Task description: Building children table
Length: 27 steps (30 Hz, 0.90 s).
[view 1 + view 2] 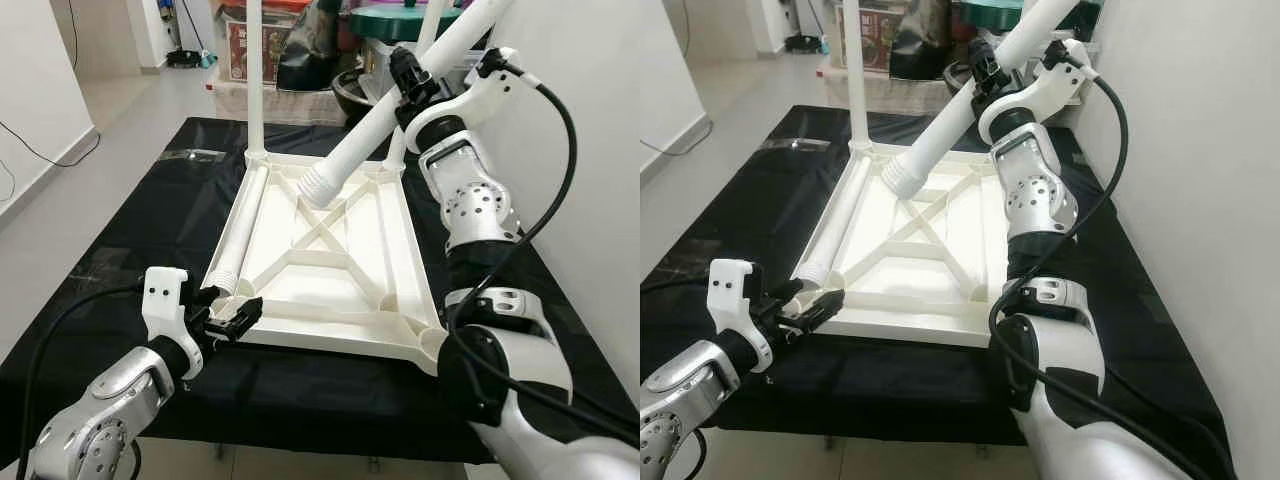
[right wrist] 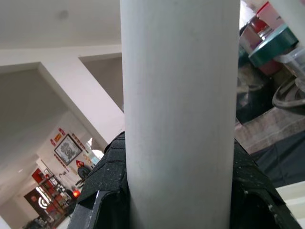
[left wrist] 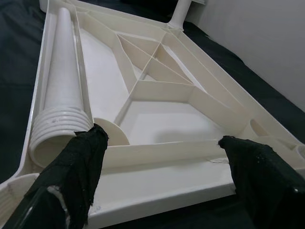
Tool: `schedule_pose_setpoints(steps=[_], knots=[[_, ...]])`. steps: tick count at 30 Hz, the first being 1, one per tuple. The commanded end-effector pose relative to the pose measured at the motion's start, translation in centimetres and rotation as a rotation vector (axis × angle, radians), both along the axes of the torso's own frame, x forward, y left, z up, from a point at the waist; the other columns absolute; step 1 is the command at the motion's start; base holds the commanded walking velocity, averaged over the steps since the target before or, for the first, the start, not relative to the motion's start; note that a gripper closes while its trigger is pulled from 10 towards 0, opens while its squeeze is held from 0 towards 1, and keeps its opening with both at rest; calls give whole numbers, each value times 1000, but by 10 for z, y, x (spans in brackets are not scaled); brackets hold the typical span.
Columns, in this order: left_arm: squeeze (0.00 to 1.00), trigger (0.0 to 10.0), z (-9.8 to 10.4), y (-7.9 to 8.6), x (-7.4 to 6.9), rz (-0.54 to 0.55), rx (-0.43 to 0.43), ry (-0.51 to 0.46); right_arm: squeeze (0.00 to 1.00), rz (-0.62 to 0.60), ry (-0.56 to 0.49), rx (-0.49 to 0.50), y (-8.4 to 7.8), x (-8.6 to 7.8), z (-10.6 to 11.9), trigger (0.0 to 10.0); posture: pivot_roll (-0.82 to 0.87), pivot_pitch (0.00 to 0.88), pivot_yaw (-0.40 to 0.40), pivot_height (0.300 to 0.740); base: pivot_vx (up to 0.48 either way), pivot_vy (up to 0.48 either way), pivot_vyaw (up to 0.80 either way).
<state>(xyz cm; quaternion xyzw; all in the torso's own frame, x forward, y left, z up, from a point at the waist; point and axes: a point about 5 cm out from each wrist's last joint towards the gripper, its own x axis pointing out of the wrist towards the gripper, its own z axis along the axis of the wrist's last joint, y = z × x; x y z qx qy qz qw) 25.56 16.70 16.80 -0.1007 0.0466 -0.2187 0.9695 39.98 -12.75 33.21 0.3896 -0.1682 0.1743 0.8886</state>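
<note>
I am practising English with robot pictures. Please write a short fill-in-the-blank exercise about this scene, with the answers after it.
1. The white tabletop lies upside down on a ____ cloth.
2. The right gripper holds a white table ____ above the tabletop.
3. The loose leg lies along the tabletop's ____ side, as the robot sees it.
4. The left gripper is at the tabletop's near edge with its fingers ____.

Answers: black; leg; left; open
</note>
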Motion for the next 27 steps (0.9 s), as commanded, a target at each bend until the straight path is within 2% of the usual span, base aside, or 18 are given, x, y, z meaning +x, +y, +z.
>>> schedule_pose_setpoints(steps=[1,5,10,11,12,14,15,16,17,19,20,21,22,23,25,26,27], knots=[[0,10000,1,0,3,-9,62,-16,0,-4,-15,-33,5,-2,-1,0,133,0,-65,740,0,0,0],[0,10000,4,-2,9,-35,129,-42,0,2,-6,-62,12,-4,-6,0,132,0,-63,740,0,0,0],[0,10000,6,-2,13,-38,140,-53,0,17,-13,-70,18,-7,-9,0,131,0,-59,740,0,0,0],[0,10000,6,-2,14,-41,141,-54,0,74,-78,-54,24,-14,-5,0,127,0,-54,740,0,0,0],[0,10000,6,-2,14,-41,141,-54,0,74,-78,-54,24,-14,-5,0,127,0,-54,740,0,0,0],[0,10000,6,-2,13,-50,137,-54,0,203,-216,20,31,-27,5,0,127,0,-52,740,0,0,0],[0,10000,5,-2,11,-54,130,-50,0,280,-286,85,28,-33,11,0,136,0,-56,740,0,0,0],[0,10000,5,-2,11,-54,130,-50,0,280,-286,85,28,-33,11,0,136,0,-56,740,0,0,0],[0,10000,4,-2,9,-56,127,-47,0,325,-326,126,25,-37,15,0,136,0,-56,740,0,0,0],[0,10000,-3,0,4,-43,119,-17,0,576,-525,235,8,-58,29,0,143,0,-63,740,0,0,0],[0,10000,-3,0,4,-43,119,-17,0,576,-525,235,8,-58,29,0,143,0,-63,740,0,0,0],[0,10000,-6,2,3,-39,121,-5,0,664,-607,251,3,-68,34,0,143,0,-63,740,0,0,0],[0,10000,-6,2,3,-39,121,-5,0,664,-607,251,3,-68,34,0,143,0,-63,740,0,0,0],[0,10000,-9,2,1,-38,126,2,0,811,-728,159,3,-86,33,0,143,0,-65,740,0,0,0],[0,10000,-9,2,1,-38,126,2,0,811,-728,159,3,-86,33,0,143,0,-65,740,0,0,0],[0,10000,-10,1,1,-39,131,3,0,914,-756,51,9,-97,23,0,143,0,-66,740,0,0,0],[0,10000,-10,1,2,-39,133,1,0,981,-742,-11,14,-100,12,0,146,0,-69,740,0,0,0]])
